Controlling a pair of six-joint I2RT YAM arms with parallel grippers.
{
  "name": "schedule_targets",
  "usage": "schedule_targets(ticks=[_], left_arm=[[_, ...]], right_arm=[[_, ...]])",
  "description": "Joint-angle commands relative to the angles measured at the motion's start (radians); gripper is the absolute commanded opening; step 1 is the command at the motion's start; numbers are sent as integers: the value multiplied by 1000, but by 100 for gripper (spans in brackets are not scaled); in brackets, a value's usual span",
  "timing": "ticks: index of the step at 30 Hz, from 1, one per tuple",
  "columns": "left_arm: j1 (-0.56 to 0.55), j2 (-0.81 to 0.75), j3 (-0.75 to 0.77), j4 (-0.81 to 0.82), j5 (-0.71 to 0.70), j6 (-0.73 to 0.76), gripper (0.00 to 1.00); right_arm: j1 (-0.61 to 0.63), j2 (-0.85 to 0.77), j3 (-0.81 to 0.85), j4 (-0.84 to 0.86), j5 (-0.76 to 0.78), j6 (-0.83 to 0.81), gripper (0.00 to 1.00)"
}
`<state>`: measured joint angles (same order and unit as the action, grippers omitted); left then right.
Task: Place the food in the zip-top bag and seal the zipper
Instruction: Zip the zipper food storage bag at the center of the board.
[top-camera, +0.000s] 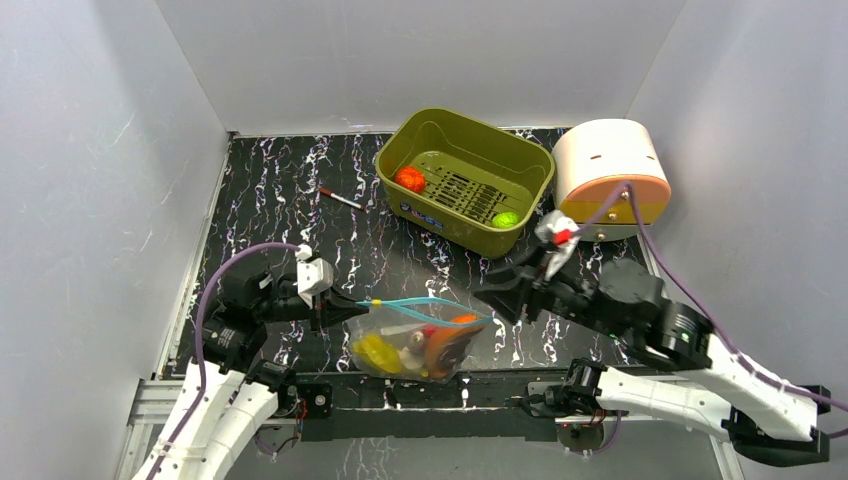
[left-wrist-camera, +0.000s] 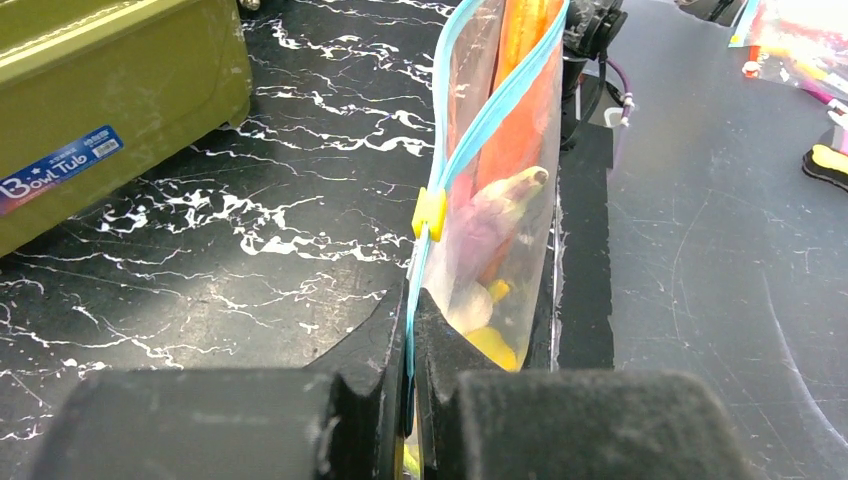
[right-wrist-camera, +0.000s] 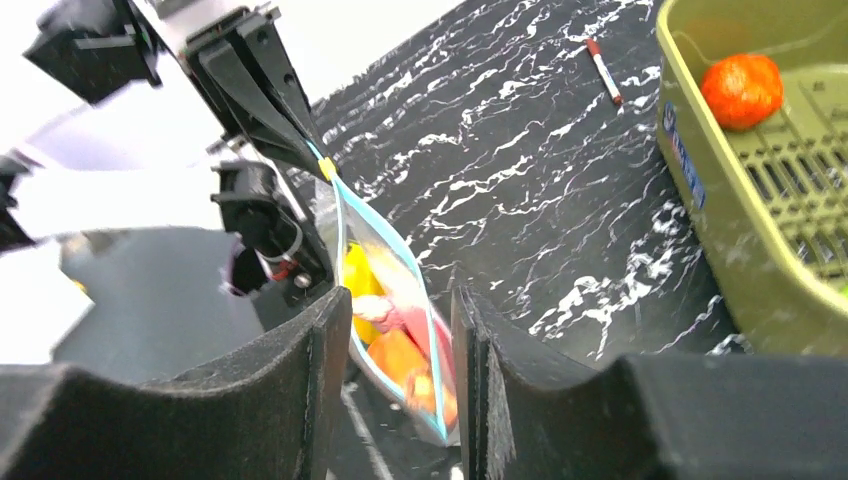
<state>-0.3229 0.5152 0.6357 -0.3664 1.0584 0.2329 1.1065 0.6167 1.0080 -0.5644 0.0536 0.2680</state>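
Pinching the zipper (left-wrist-camera: 490, 110) at one end, left tool (left-wrist-camera: 410, 320) pressed together, food (top-camera: 376, 351) inside bag (top-camera: 420, 345), right tool (right-wrist-camera: 400, 300) was spread near other end.

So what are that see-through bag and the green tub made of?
Bag: thin, soft clear plastic film, glossy; the toy food shows through and it sags and creases. Tub: rigid olive-green plastic by its look, smooth with a slight sheen; moulded slotted floor and rounded corners suggest it.
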Motion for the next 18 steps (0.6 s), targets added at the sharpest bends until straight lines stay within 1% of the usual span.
schedule_targets(ticks=[1, 3, 5, 8, 10, 12, 15, 18], left_arm=[[1, -33, -5, 1, -14, 19, 0], [2, -51, -15, 9, -33, 16, 0], [2, -63, -19, 2, -55, 22, 0], [2, -62, -14, -11, -73, 36, 0], [2, -51, -10, -15, -70, 41, 0], [2, -45, -5, -26, -70, 48, 0], [2, -54, 0, -48, -83, 64, 0], [1, -68, -1, -66, -92, 82, 0]], right_arm=[[4, -181, -80, -68, 121, 224, 38], [4, -211, -91, -121, 124, 227, 36], [4, -199, -88, -172, 132, 204, 36], [4, -139, -96, -191, 110, 160, 40], [4, -94, -122, -149, 30, 126, 40], [4, -67, -148, -103, -54, 94, 39], [4, -32, -131, -120, -35, 95, 36], [4, -38, -136, -109, -11, 102, 35]])
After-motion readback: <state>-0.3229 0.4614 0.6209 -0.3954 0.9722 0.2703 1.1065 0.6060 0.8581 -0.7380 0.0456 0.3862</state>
